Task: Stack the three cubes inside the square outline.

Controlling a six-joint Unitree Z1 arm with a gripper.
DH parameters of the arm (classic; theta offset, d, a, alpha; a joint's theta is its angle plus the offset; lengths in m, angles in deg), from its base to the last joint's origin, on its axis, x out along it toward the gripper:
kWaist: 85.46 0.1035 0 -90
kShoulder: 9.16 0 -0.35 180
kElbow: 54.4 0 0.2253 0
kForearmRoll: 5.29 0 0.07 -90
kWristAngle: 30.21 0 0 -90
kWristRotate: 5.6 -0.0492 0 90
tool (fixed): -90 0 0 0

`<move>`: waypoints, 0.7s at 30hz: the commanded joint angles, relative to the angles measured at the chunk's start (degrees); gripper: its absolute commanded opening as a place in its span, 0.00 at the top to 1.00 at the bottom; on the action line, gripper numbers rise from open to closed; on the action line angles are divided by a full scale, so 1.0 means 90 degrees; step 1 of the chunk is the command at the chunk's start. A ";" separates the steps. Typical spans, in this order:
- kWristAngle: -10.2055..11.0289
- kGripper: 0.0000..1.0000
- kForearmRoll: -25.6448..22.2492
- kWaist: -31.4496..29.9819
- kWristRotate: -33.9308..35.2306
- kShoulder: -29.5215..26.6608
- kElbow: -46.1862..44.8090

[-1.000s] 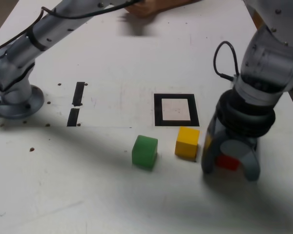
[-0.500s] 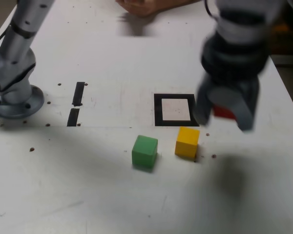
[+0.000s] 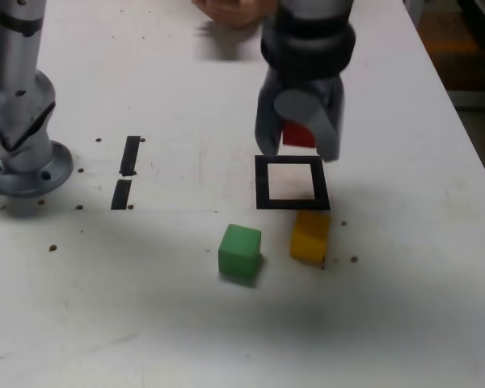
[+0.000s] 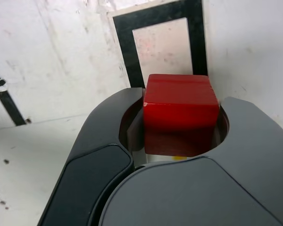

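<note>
the pincer is clamped on the red cube, holding it clear of the white bench just above the far edge of the square outline; in the wrist view the red cube sits squeezed between the two dark jaws with the outline's black border and pale centre directly beyond it. the yellow cube rests on the bench just in front of the outline's near right corner in the exterior view, lying in the arm's shadow. the green cube sits a little to the exterior view's left of the yellow one, apart from it and outside the outline. two short black strips lie further to the exterior view's left, near the arm's grey base. a person's hand rests at the bench's far edge.
</note>
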State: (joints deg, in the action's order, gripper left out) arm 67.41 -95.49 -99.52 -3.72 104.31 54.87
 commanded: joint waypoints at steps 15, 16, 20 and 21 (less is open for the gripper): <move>-0.0559 0.97 0.1825 0.0562 -0.0337 -0.0026 -0.1670; -0.0569 0.97 0.1865 0.0585 -0.0355 -0.0019 -0.1705; -0.0580 0.95 0.1926 0.0654 -0.0411 0.0010 -0.1760; -0.0578 0.94 0.1940 0.0665 -0.0418 0.0017 -0.1767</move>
State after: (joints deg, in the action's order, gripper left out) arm 62.23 -78.19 -93.78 -7.44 104.19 39.11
